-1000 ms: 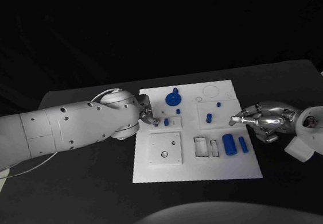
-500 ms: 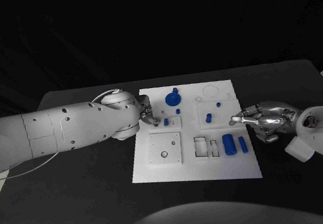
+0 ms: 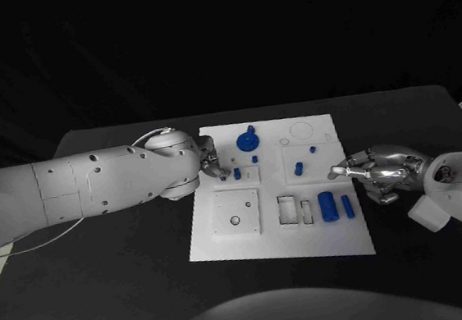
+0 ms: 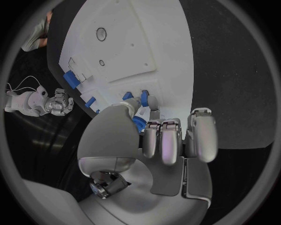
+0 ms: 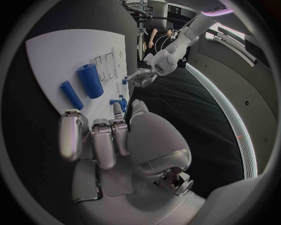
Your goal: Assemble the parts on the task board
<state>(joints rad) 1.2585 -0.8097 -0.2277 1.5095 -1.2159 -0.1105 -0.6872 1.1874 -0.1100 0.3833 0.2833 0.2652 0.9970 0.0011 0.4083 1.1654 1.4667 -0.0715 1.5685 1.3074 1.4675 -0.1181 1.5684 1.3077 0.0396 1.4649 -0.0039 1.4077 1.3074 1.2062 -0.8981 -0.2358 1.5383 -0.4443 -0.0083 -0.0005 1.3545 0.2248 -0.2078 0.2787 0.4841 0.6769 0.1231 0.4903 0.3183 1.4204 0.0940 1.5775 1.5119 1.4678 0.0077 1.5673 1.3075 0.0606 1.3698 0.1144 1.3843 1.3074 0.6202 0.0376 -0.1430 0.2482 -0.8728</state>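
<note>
Black table [image 3: 129, 268] fills your head view, and the white task board [image 3: 244, 237] lies in its middle. Your left hand [image 3: 210, 166] sits over the board's left edge near the far end, fingers curled in; your left wrist view shows a small blue part [image 4: 139, 123] right at the fingertips [image 4: 161, 140], though you cannot tell there whether it is pinched or only touched. Just beside that hand a short blue peg [image 3: 237, 174] stands in the board, with a round blue knob piece [image 3: 248, 139] farther back. Another blue peg [image 3: 299, 168] sits near the board's centre. Toward the right edge, a thick blue cylinder [image 3: 328, 206] and a thin blue rod [image 3: 348, 206] lie side by side. Your right hand [image 3: 374, 172] rests off the board's right edge, near the rod, fingers curled together with nothing in them.
</note>
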